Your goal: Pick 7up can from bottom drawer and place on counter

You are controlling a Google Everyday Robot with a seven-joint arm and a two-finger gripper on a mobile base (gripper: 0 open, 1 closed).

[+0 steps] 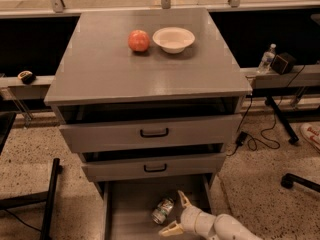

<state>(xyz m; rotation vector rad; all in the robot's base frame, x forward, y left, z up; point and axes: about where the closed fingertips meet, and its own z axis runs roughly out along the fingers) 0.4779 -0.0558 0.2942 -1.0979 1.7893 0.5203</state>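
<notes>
The pincer (pixel 176 215) sits low in the open drawer (pixel 125 204), spread wide just right of the lying can (pixel 162 210). The arm (pixel 227 229) reaches in from the lower right.

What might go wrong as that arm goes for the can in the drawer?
The can lies on its side in the bottom drawer, so the open pincer beside it might nudge it rolling away. Lifting out, the arm could bump the middle drawer jutting out just above. On the counter, it should avoid the apple and bowl.
</notes>
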